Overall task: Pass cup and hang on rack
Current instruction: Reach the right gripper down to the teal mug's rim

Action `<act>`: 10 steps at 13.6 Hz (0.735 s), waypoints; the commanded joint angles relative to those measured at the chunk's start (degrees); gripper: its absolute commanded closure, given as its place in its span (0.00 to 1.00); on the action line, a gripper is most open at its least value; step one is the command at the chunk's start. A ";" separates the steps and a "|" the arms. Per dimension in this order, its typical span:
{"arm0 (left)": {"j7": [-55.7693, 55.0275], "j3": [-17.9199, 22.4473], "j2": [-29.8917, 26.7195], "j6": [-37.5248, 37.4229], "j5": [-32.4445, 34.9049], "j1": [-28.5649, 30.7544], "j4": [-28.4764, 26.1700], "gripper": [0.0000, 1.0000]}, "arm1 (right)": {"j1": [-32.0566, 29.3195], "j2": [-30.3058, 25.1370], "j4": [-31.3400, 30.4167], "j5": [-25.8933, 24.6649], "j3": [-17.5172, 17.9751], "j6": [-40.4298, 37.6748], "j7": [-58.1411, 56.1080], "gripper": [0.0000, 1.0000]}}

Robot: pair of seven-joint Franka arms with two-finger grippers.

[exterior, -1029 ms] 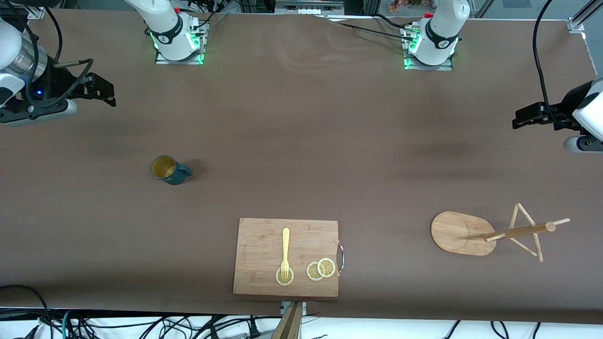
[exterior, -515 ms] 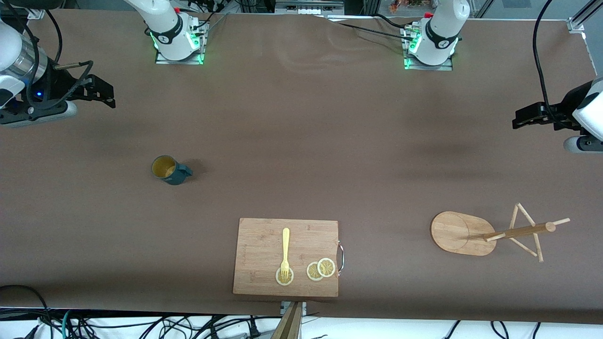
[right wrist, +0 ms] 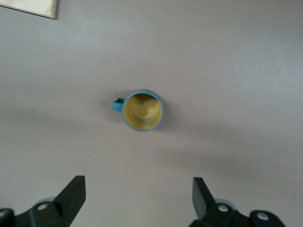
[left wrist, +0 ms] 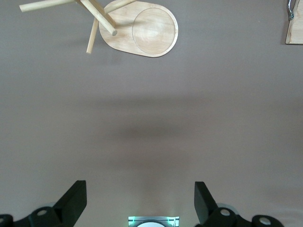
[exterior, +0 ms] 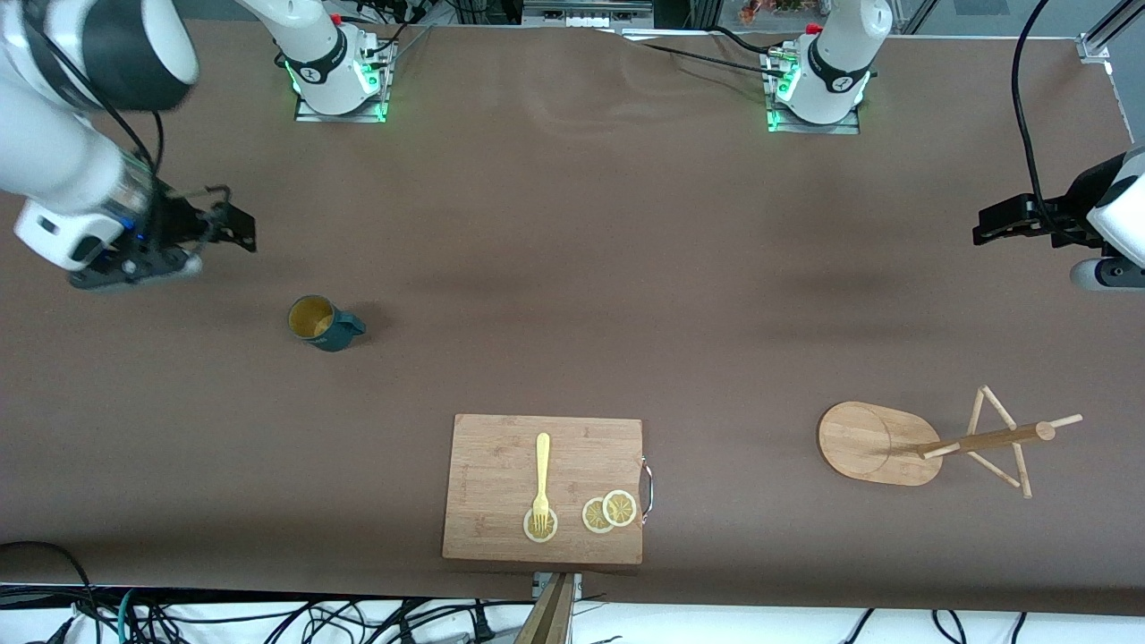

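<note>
Right end effector (exterior: 234, 225) open; cup (exterior: 320, 323) upright, handle toward left arm's end.

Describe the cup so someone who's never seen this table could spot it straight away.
Start from the cutting board at the table edge nearest the front camera, then look farther from the camera, toward the right arm's end of the table. The cup stands upright and alone on the bare brown cover. It is the only dark teal thing there, with a mustard-yellow inside and one side handle.

No text, label, brand or number can be read anywhere.
</note>
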 commanded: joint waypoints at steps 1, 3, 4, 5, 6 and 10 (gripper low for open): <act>-0.34 -0.10 -0.09 0.33 1.21 -0.28 0.09 0.00 | -0.37 4.77 -4.64 -0.72 0.21 9.24 0.59 0.00; -0.34 -0.10 -0.09 0.33 1.21 -0.19 0.09 0.00 | -0.37 8.47 -4.64 -0.54 0.21 12.25 0.77 0.01; -0.34 -0.10 -0.09 0.33 1.21 -0.28 0.09 0.00 | -0.37 9.62 -4.81 -0.54 0.21 13.22 0.68 0.01; -0.34 -0.10 -0.09 0.33 1.21 -0.28 0.09 0.00 | -0.46 10.50 -5.25 -0.54 0.03 14.27 0.68 0.01; -0.34 -0.10 -0.09 0.33 1.21 -0.28 0.09 0.00 | -0.46 11.38 -5.43 -0.54 -0.40 15.33 0.68 0.01; -0.34 -0.10 -0.09 0.33 1.21 -0.28 0.09 0.00 | -0.46 14.02 -5.43 -0.37 -0.58 19.11 0.68 0.01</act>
